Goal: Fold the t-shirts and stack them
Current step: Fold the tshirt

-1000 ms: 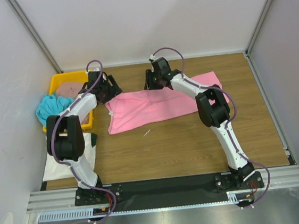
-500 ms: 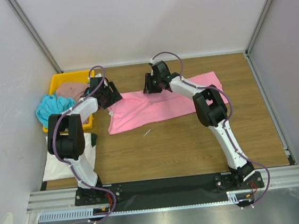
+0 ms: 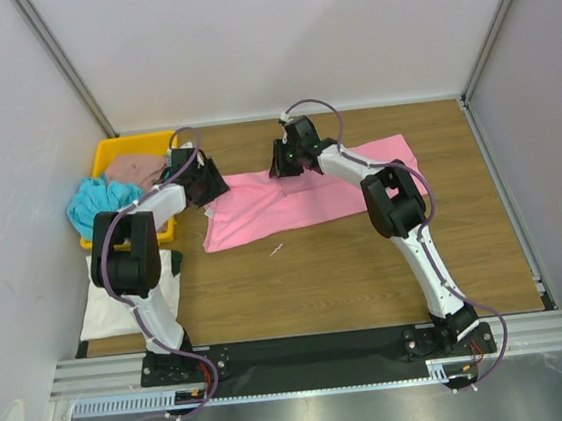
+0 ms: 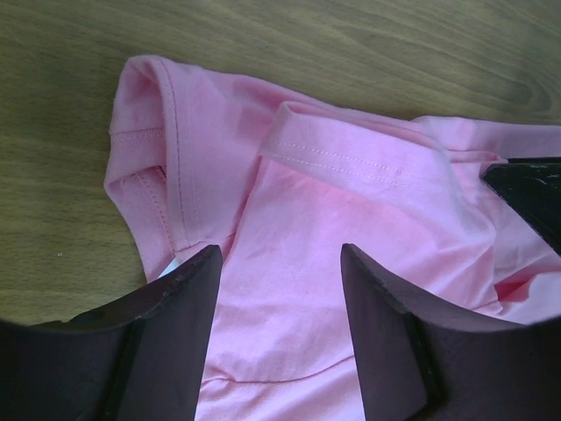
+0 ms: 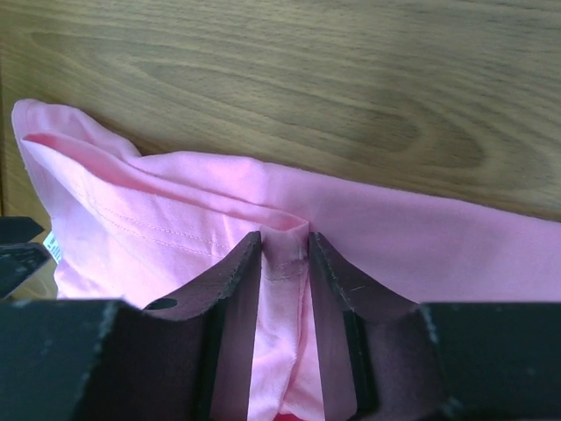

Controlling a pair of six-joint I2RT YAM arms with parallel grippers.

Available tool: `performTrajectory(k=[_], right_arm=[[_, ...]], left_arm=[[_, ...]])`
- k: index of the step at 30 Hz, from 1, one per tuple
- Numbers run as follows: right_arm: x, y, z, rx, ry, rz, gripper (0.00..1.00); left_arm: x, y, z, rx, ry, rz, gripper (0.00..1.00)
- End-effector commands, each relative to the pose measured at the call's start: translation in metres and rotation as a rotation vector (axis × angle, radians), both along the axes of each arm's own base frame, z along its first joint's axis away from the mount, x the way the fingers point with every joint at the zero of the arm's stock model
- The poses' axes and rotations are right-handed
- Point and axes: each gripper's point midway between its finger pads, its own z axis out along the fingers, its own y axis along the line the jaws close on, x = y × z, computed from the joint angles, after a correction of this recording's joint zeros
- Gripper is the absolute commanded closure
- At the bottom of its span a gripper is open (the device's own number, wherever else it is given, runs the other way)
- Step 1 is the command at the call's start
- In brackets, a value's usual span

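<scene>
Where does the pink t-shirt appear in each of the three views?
Top external: pink t-shirt spread across the far middle.
Left wrist: pink t-shirt fills the centre and right.
Right wrist: pink t-shirt fills the lower half.
Shared landmark: wooden table along its far edge.

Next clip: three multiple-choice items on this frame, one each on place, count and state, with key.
1. Where is the dusty brown-pink cloth shirt? A) in the yellow plastic tray B) mid-table C) in a gripper
2. How many shirts show from above? A) two B) four C) six
3. The right gripper is: A) open over bare wood B) shut on the bright pink t-shirt C) out of view
Key: 1A, it lies inside the tray's rim; 2B, brown-pink, pink, a turquoise shirt and a cream-white shirt; 3B, a pink fold sits pinched between its fingers.
</scene>
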Motion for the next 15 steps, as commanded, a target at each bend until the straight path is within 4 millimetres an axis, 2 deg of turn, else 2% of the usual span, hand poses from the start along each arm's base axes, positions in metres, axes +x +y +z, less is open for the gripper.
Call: performTrajectory(k=[1, 7, 15], right_arm=[[0.007, 0.017, 0.02, 0.057, -0.042, 0.019, 0.66], [0.008, 0.017, 0.017, 0.055, -0.038, 0.015, 0.71], [0.013, 0.012, 0.018, 0.047, -0.042, -0.017, 0.92]], left_arm=[[0.002, 0.001, -0.006, -0.003, -0.006, -0.013, 0.37], [0.001, 0.002, -0.015, 0.003, 0.014, -0.006, 0.44], [0.0, 0.004, -0.023, 0.004, 0.039, 0.006, 0.64]])
